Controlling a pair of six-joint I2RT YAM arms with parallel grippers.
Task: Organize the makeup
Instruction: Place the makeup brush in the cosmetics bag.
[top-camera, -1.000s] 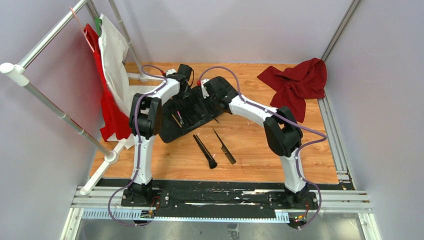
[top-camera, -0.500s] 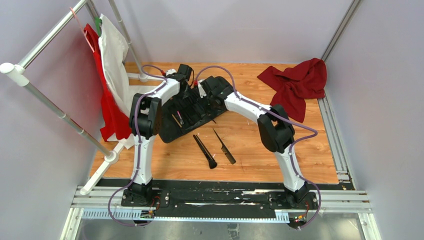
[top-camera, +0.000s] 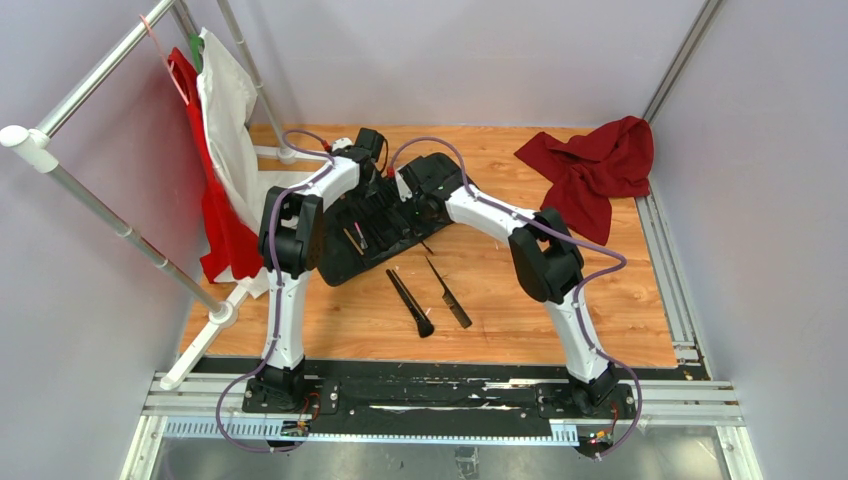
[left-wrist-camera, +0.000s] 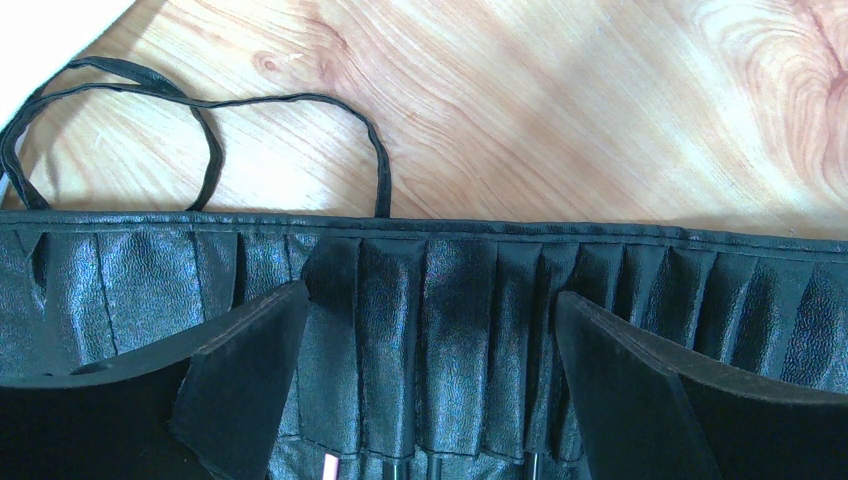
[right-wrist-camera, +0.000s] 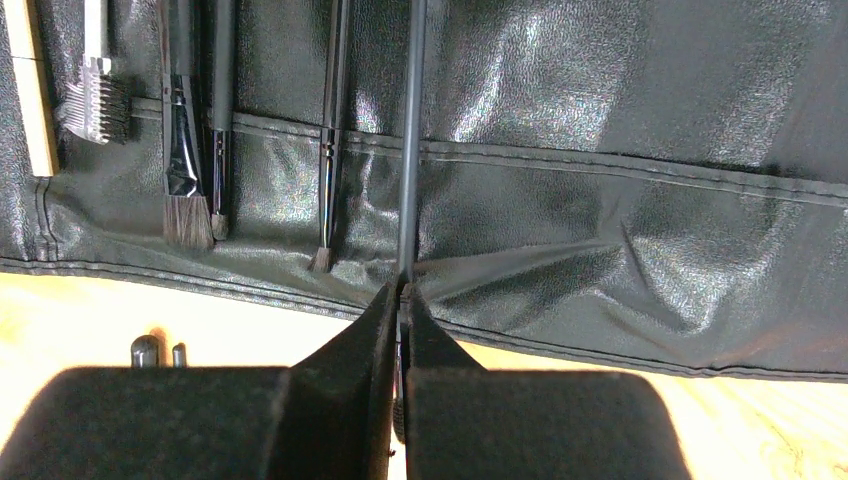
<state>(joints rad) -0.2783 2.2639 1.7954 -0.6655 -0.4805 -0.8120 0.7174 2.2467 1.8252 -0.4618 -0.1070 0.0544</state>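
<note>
Wood-grain boards, glossy and orange, form the table (top-camera: 620, 320). Across it sprawls the long roll-up case (top-camera: 350, 262), pebbled black leatherette with stitched, pleated pockets and a thin looped tie cord (left-wrist-camera: 200, 130). A crumpled red cloth (top-camera: 595, 165) lies at the far right corner. The left gripper (left-wrist-camera: 430, 335) hangs over the pockets, jaws spread wide. The right gripper (right-wrist-camera: 403, 300) is clenched on a slim dark brush handle (right-wrist-camera: 411, 150) lying on the case, beside other slotted brushes (right-wrist-camera: 190, 140). A tapered black brush (top-camera: 410, 303) and a thin comb (top-camera: 448, 292) lie loose on the table near the case.
</note>
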